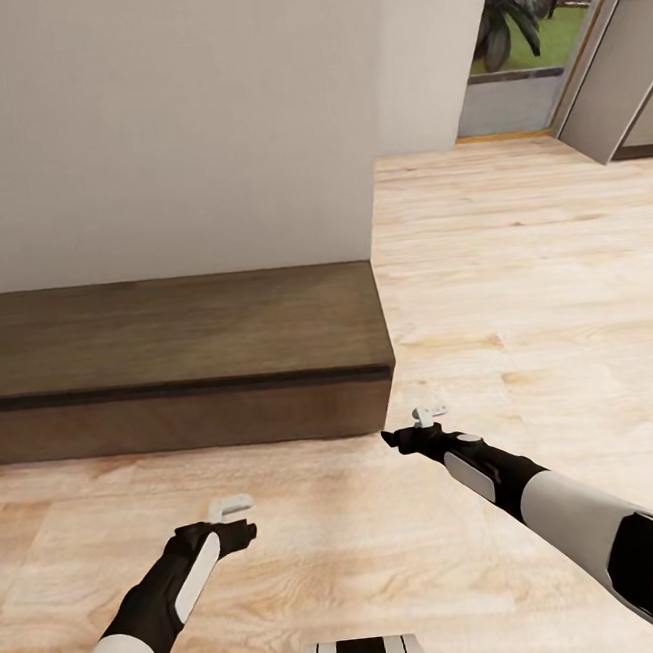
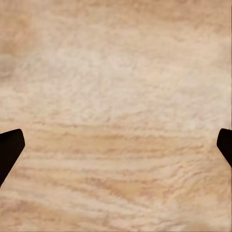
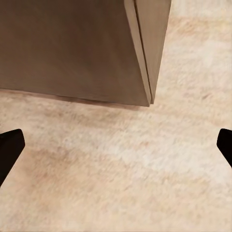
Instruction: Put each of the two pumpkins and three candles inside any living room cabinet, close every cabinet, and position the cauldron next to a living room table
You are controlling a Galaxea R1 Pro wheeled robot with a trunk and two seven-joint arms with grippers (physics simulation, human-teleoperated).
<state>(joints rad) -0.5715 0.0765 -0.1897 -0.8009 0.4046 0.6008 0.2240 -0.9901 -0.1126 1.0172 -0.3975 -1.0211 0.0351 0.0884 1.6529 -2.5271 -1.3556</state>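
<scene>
The cabinet (image 1: 166,333), a long low dark-brown wooden unit, stands against the white wall straight ahead, with its right end near the picture's middle. Its plain front (image 1: 176,423) looks shut. My left gripper (image 1: 230,508) hangs open over bare plank floor a short way in front of the cabinet, and its dark fingertips (image 2: 9,147) sit far apart with nothing between them. My right gripper (image 1: 428,416) is open too, just off the cabinet's front right corner (image 3: 147,99), with only floor between its fingertips (image 3: 9,145).
Light wood plank floor (image 1: 524,296) stretches to the right of the cabinet toward a glass opening with green plants (image 1: 524,4). A grey angled panel (image 1: 613,85) stands at the far right. The white wall (image 1: 144,124) rises behind the cabinet.
</scene>
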